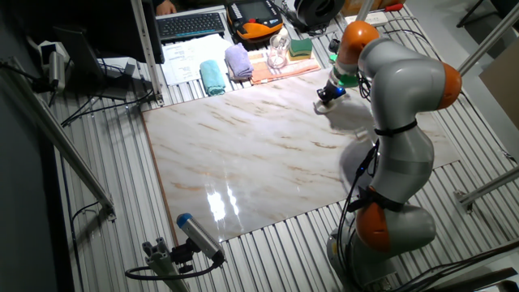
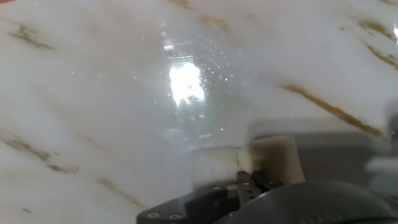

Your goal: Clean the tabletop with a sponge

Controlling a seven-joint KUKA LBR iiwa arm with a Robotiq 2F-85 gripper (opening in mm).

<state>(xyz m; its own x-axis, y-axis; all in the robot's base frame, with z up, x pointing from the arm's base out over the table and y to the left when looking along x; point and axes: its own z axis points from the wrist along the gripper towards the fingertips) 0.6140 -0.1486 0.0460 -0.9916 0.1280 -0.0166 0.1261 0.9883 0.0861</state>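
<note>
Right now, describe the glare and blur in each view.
Fixed view: sharp overall, with bright lamp reflections on the glossy white marble-look tabletop near its front edge. Hand view: a blown-out glare patch mid-slab, the small cream-beige sponge smeared and soft at the gripper, and the veins hazy.

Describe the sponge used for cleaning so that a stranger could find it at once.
Look at the large white marble-look tabletop with brown veins. Near its far right corner the gripper is down at the slab, holding the sponge, a small plain cream block. Unlike the green-and-yellow sponge beyond the slab, it is one pale colour.
</note>
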